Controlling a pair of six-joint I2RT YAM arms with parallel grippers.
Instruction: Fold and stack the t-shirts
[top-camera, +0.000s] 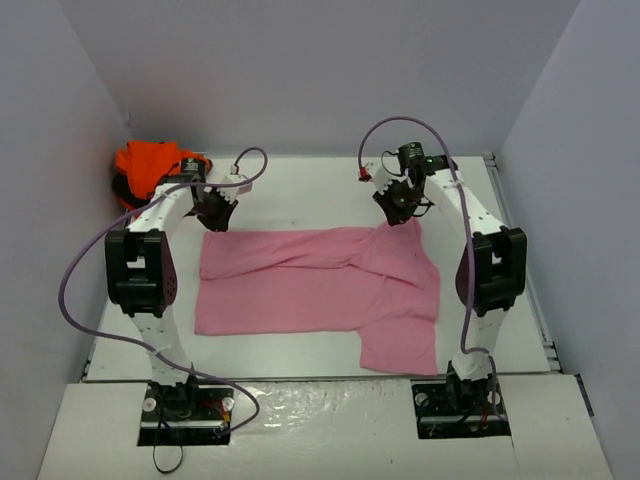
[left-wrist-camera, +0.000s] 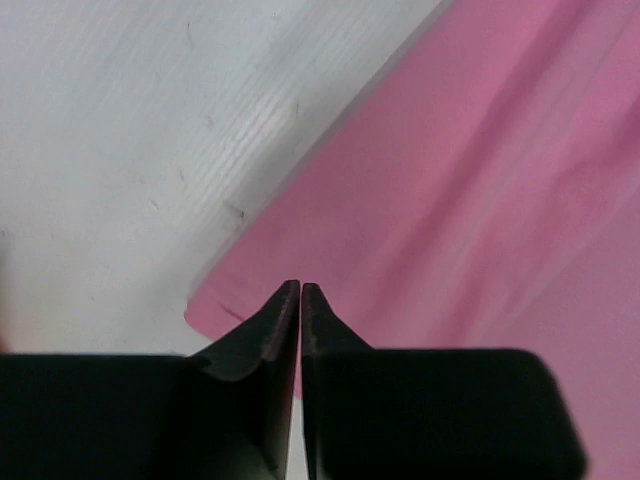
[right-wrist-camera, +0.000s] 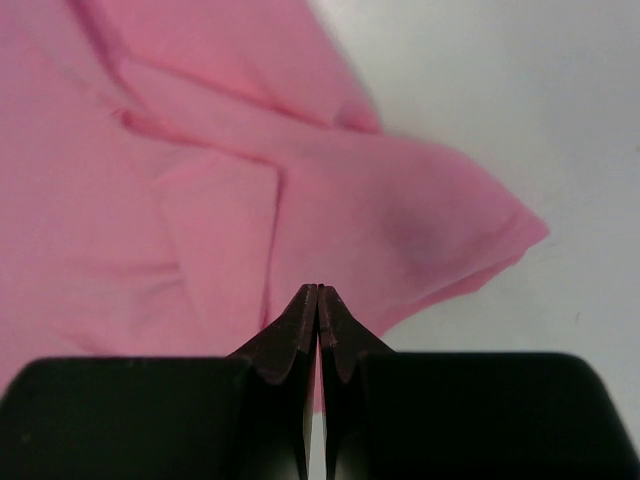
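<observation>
- Pink t-shirt lies spread across the middle of your white counter, between the two arms, with creases and an overlapped fold running along its far part
- One section of it juts toward the near edge on the right side
- Your left claw sits at the shirt's far left corner; from the left wrist view its fingertips are drawn together to a hairline gap above the cloth's edge, holding nothing
- Your right claw sits at the far right corner; its fingertips are pressed tight together above the pink cloth, which bulges up slightly just beyond them
- Orange t-shirt is bunched in a heap at the far left corner of the counter, just behind the left arm, with dark cloth showing at its left edge
</observation>
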